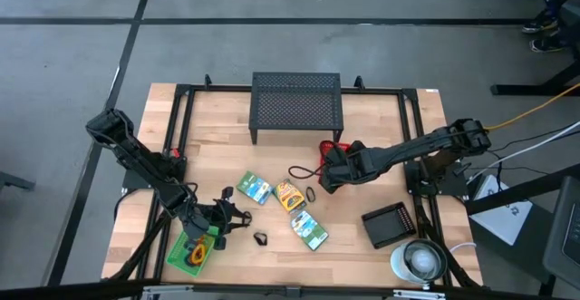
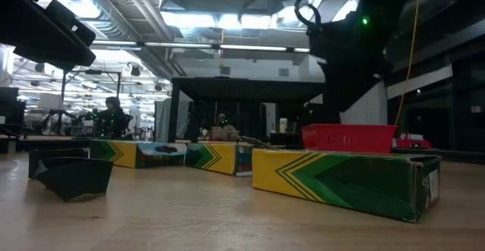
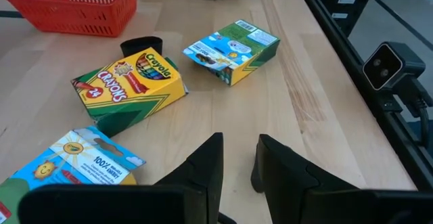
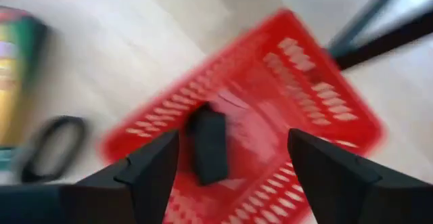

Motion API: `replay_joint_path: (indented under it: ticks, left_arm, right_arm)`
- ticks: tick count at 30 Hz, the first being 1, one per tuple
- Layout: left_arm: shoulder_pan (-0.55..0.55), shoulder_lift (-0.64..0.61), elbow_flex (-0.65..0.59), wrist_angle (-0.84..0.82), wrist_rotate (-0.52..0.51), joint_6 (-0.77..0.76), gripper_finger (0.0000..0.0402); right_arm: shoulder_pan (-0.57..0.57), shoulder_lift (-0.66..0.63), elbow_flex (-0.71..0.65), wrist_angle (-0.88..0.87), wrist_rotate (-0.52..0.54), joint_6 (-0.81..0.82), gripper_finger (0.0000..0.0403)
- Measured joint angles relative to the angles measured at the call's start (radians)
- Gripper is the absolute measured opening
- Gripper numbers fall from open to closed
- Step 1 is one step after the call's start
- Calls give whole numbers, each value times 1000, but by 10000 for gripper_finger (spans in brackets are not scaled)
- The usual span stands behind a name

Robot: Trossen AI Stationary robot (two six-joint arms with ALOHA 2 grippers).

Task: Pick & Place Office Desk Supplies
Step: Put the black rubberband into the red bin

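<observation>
On wood table (image 1: pixel 381 128), right gripper (image 4: pixel 230 166), jaws apart, over red basket (image 4: pixel 284 82) w/ black clip (image 4: pixel 208 145).

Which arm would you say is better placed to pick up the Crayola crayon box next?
Probably the left: its tool is nearly closed but facing the Crayola crayon box, while the right tool hangs over the red basket.

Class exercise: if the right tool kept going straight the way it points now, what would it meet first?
Probably the red basket, directly ahead of the open right tool; a small black item lies inside it. Depth is unclear.
</observation>
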Motion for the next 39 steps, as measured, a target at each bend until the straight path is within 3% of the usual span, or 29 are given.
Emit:
replay_joint_path:
  ticks: [6,10,21,39]
  left_arm:
    - [0,0,0,-5,0,-1,88]
    - [0,0,0,-5,0,-1,88]
    - [0,0,0,-5,-1,-1,88]
    - [0,0,0,-5,-1,-6,88]
  right_arm:
    - [33,-1,1,299,-199,-77,268]
    - [68,13,2,376,-265,-57,250]
    - [148,131,1,397,-254,103,221]
    - [113,220,1,411,-216,168,221]
